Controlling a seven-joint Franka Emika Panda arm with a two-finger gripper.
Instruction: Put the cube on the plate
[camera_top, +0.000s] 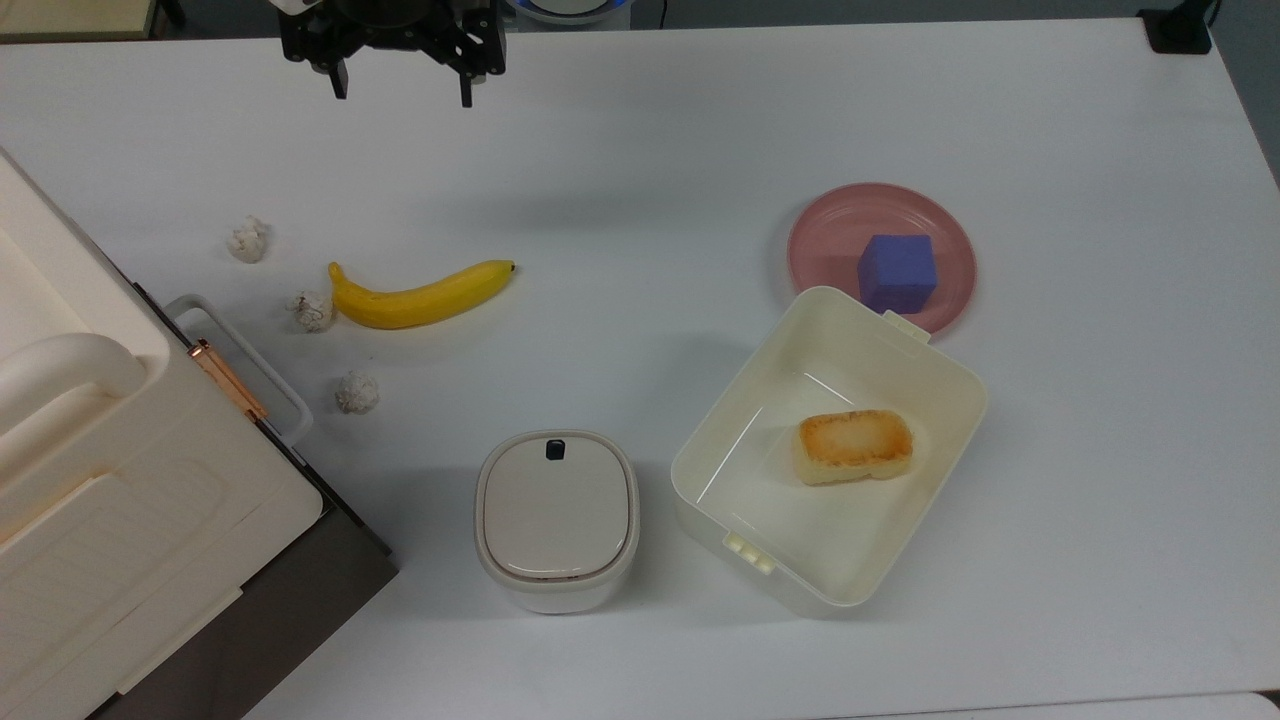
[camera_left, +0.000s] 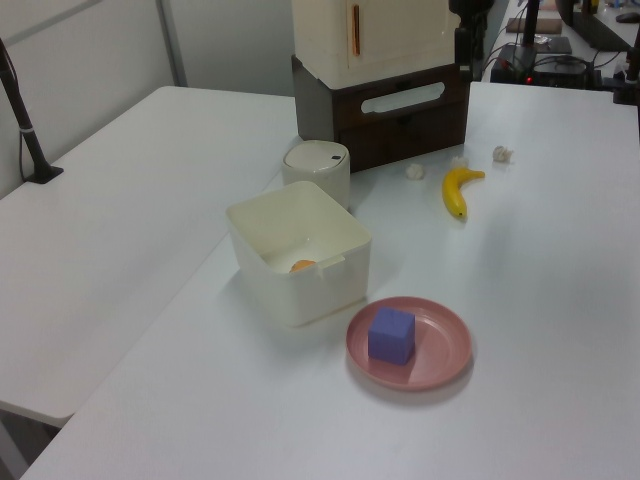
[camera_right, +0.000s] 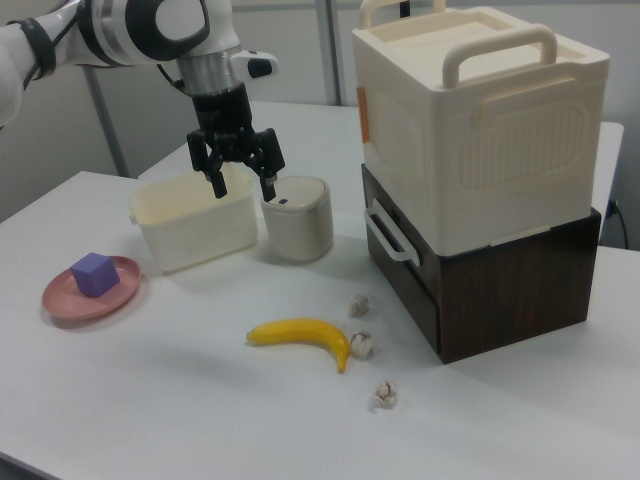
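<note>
Purple cube (camera_top: 897, 272) is sitting on the pink plate (camera_top: 830, 225), far from the pincer (camera_top: 402, 93), which is hanging open and empty over the table (camera_top: 640, 150).

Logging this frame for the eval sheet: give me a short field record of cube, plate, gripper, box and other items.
cube: blue-purple cube resting on the plate, off-centre
plate: pink plate, beside the cream box
gripper: gripper open, empty, raised above the table, away from the plate
cream box: cream box open, holding a toasted bread block
task state: cube on plate
other items: banana, lidded cream canister, three crumpled paper balls
</note>
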